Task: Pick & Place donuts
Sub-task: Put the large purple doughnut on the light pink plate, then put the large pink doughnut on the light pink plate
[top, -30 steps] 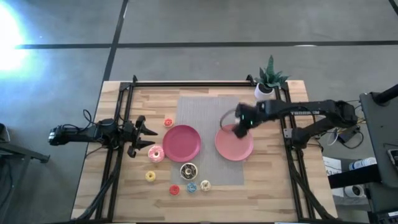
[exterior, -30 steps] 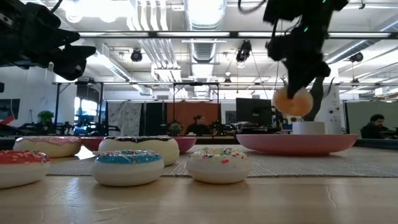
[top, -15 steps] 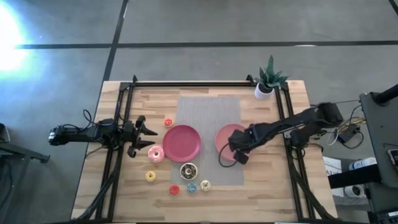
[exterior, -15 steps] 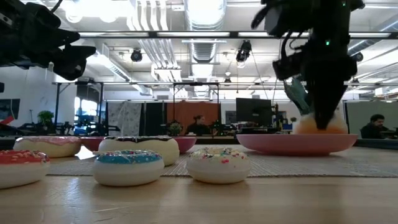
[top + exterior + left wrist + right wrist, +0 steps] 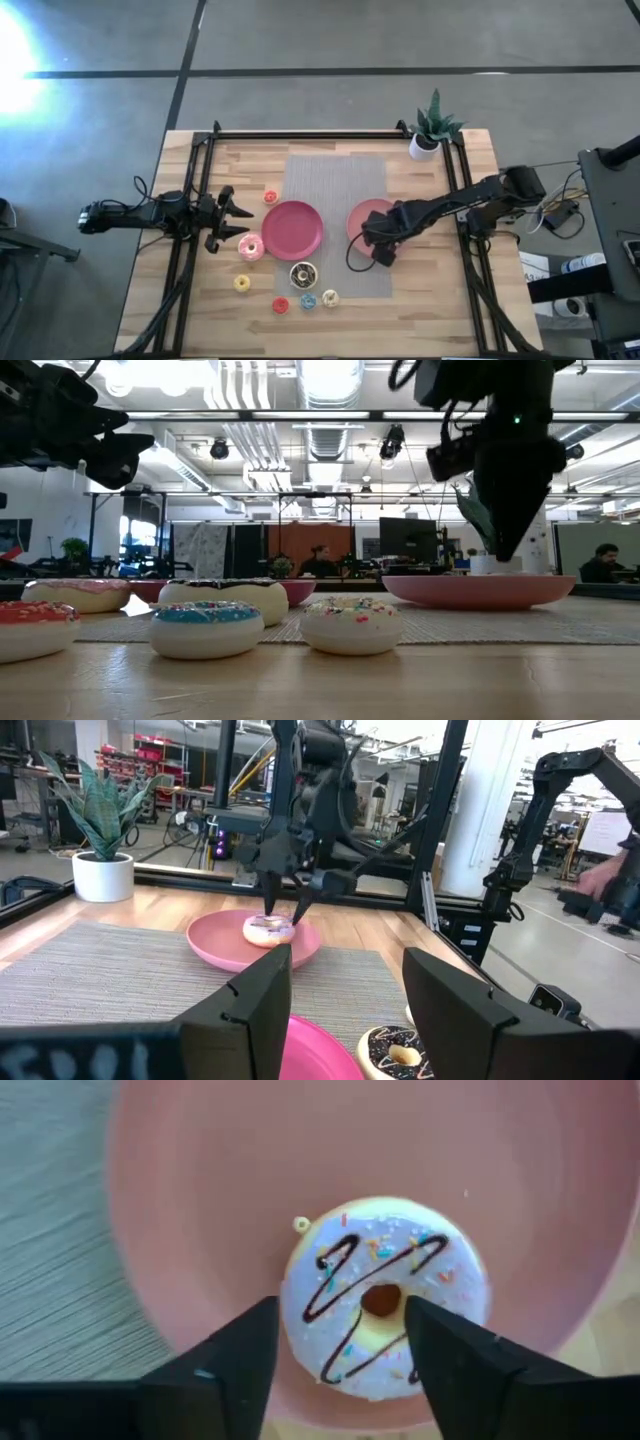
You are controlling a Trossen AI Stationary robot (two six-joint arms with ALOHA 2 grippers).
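A pale donut [image 5: 385, 1305] with dark zigzag icing lies flat in the right pink plate [image 5: 200, 1200]. My right gripper [image 5: 340, 1308] stands open just over it, fingers pointing down. In the left wrist view its fingertips [image 5: 283, 913] are a little above the donut [image 5: 268, 930]. Near the left pink plate [image 5: 293, 229] lie a pink donut [image 5: 250, 247], a chocolate one [image 5: 303, 274] and several tiny ones, among them a blue one [image 5: 308, 300]. My left gripper [image 5: 225, 218] waits open at the table's left side.
A potted plant [image 5: 432, 125] stands at the far right corner. Black frame rails [image 5: 190, 200] run along the left, right and far sides. A grey mat [image 5: 335, 180] covers the middle, with both plates on it.
My right gripper has carried the pale donut from over the plate's far side toward the near edge and down to the plate. It has then opened and let go. The donut now lies flat in the plate.
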